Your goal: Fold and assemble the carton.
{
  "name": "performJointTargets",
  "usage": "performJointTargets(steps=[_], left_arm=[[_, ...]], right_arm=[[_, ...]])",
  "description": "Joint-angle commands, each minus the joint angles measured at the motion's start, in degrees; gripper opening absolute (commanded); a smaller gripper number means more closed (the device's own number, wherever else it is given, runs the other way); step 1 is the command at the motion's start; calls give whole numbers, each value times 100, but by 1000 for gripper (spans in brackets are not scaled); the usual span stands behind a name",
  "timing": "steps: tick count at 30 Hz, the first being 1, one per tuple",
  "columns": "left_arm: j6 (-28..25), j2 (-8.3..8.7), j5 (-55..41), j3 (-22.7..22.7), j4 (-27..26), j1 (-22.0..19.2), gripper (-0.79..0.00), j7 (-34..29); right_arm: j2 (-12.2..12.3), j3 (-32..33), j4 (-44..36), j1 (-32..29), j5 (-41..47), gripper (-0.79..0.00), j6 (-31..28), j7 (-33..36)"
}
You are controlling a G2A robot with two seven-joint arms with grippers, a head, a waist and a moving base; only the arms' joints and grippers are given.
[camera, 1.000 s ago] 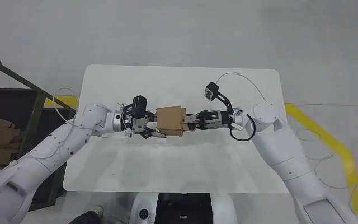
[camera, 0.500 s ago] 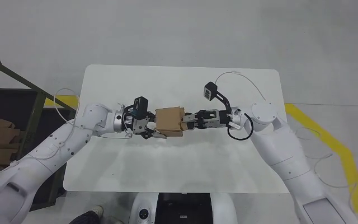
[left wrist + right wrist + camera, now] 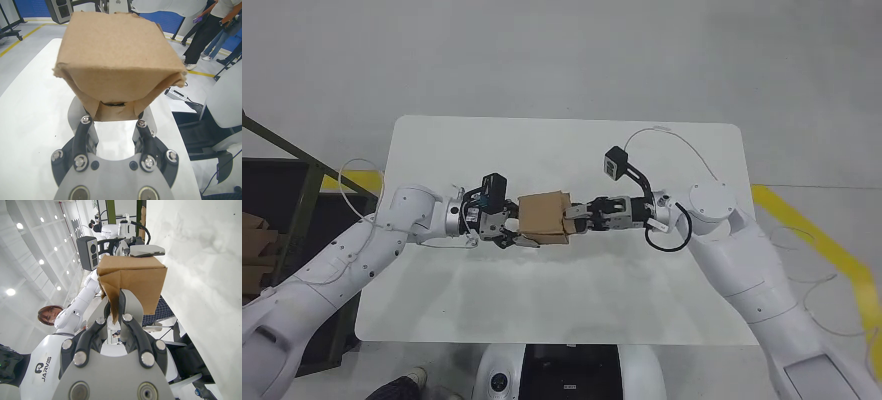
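Note:
A brown carton is held above the middle of the white table between my two arms. My left gripper grips one end. In the left wrist view its fingers sit on either side of the folded end flaps of the carton. My right gripper is at the opposite end. In the right wrist view this gripper is shut on a loose flap of the carton, and a left gripper finger lies flat along a carton face.
A thin white cable curls over the table's far right part. A dark rack with flat cardboard stands off the table's left side. Yellow floor lines run past the right edge.
The carton and both grippers have barely moved. Both grips are unchanged.

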Motion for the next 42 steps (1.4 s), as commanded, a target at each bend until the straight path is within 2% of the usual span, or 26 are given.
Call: performJointTargets(steps=[1, 14, 25, 42], left_arm=[[0, 1, -17, 11, 15, -6, -449, -14], [0, -16, -131, 128, 98, -72, -443, -164], [0, -67, -172, 244, 150, -175, -437, -392], [0, -125, -202, 236, 221, -254, -440, -491]], right_arm=[[11, 30, -48, -6, -29, -717, 15, -15], [91, 183, -253, -132, -152, -760, 139, 16], [80, 93, -107, -21, -238, -785, 272, -127], [50, -77, -46, 147, -156, -785, 350, 72]])
